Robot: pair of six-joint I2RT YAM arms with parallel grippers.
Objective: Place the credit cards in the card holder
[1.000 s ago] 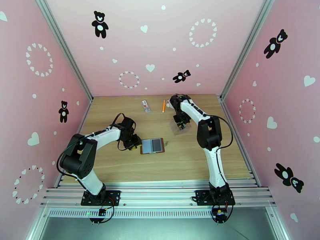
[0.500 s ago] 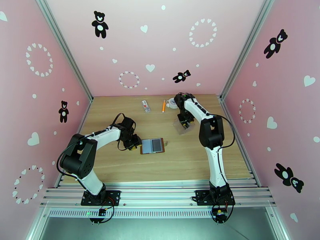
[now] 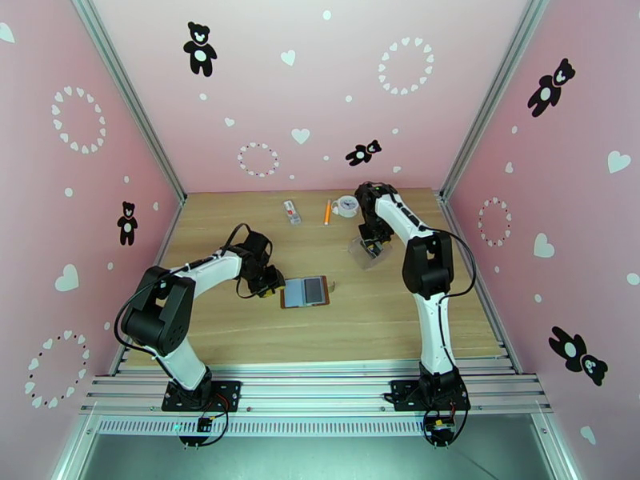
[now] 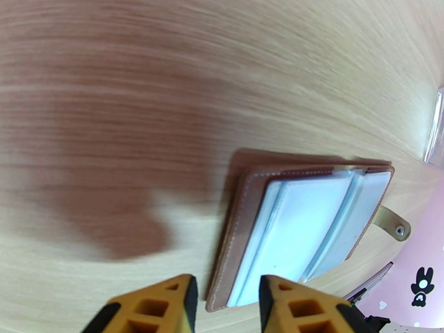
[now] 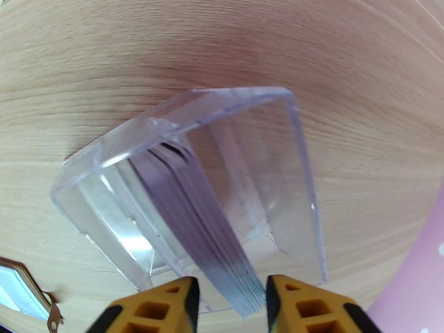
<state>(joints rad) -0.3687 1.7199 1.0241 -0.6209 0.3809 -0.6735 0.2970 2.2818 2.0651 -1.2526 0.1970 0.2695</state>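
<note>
Left gripper [image 4: 227, 291] sits low at the left edge of the card holder [image 4: 305, 217], its yellow jaws parted with the holder's near corner in the gap and no clamp on it. The right gripper [image 5: 230, 292] is also parted, its fingers standing either side of the near end of the credit cards [image 5: 194, 217], with a gap showing on the left side of the stack.

Pink walls [image 3: 304, 82] printed with black bears, white hearts and heart rings close the space on three sides, with metal rails in the corners. The table [image 3: 360, 330] is pale wood with a fine grain, and both arms cast soft shadows on it.

Toward the back right, under the right gripper [image 3: 370, 246], lies a clear plastic case [image 5: 266, 162], open toward the wrist camera. The cards stand on edge inside it as a thin, tilted grey stack.

The card holder [image 3: 306, 292] lies open and flat near the table's middle, well apart from the case. Its grey-blue pockets face up and its snap tab [image 4: 395, 226] sticks out on the right.

Along the back edge rest a white mug [image 3: 346, 206], a small white-and-red packet [image 3: 292, 211] and an orange pen [image 3: 327, 212].
</note>
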